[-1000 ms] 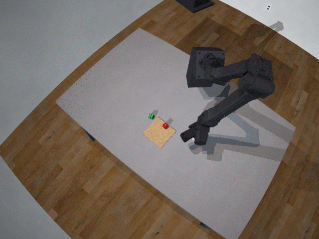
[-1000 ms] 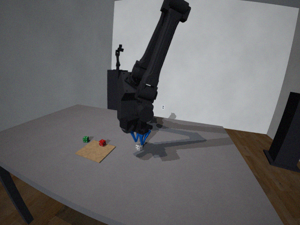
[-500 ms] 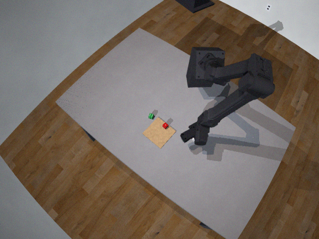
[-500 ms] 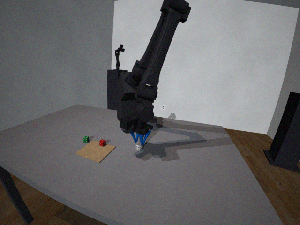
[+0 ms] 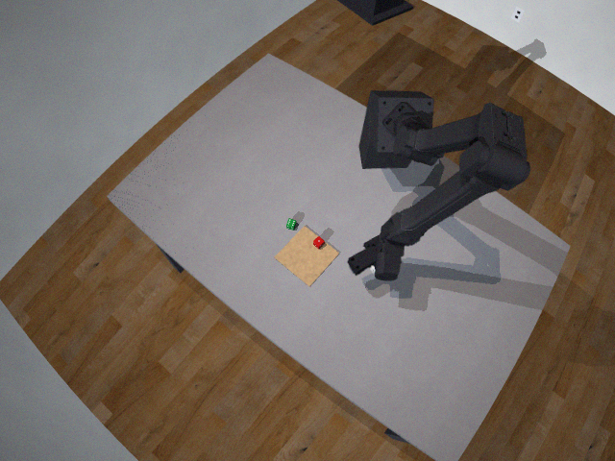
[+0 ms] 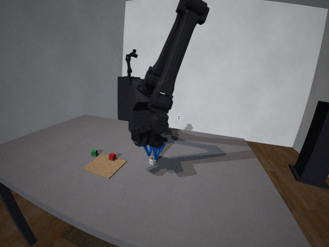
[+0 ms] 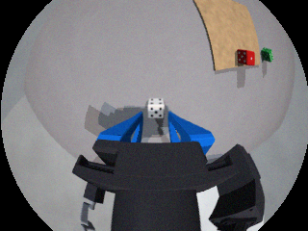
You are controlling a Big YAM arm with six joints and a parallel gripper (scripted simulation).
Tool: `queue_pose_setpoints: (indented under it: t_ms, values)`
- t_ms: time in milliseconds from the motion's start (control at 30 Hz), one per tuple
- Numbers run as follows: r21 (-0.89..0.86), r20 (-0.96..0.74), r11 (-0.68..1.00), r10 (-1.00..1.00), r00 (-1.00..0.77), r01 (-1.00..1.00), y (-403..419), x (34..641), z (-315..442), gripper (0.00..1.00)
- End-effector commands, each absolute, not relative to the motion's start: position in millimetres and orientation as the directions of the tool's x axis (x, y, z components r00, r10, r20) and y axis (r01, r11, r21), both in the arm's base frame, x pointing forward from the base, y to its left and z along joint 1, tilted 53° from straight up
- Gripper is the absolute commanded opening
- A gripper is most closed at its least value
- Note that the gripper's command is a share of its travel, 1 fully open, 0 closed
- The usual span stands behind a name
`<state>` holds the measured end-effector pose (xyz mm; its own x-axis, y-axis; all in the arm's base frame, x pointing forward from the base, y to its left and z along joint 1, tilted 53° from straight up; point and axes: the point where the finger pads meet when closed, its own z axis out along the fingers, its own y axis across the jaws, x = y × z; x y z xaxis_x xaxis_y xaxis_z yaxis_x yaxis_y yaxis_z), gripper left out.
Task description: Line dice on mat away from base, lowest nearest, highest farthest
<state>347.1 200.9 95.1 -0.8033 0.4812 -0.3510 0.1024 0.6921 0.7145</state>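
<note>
My fingers (image 6: pixel 160 151) are bright blue, while the gripper body (image 7: pixel 156 166) behind them is black, as is my arm (image 5: pixel 442 203) (image 6: pixel 175 48). The die (image 6: pixel 152 161) (image 7: pixel 156 108) nearest my fingertips is white with black pips. Another die (image 5: pixel 318 242) (image 6: pixel 112 156) (image 7: pixel 245 57) is red with white pips, and the third (image 5: pixel 291 224) (image 6: pixel 94 153) (image 7: pixel 267 54) is green, pipped in white too. I see a tan mat (image 5: pixel 307 262) (image 6: pixel 102 169) (image 7: pixel 231 34), faintly mottled. The tabletop (image 5: pixel 223 163) (image 6: pixel 185 207) (image 7: pixel 82 63) is plain grey; the floor (image 5: pixel 163 347) (image 6: pixel 294 191) is brown wood, patterned in lighter and darker strips.
</note>
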Motion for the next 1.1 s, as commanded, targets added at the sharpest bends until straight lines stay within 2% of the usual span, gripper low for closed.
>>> queue_pose_setpoints:
  t_ms: [0, 1067]
  values:
    - [0.713, -0.344, 0.692, 0.483, -0.805, 0.111, 202.9, 347.4, 92.4, 0.39]
    - [0.714, -0.345, 0.691, 0.484, -0.805, 0.109, 202.3, 345.4, 90.2, 0.39]
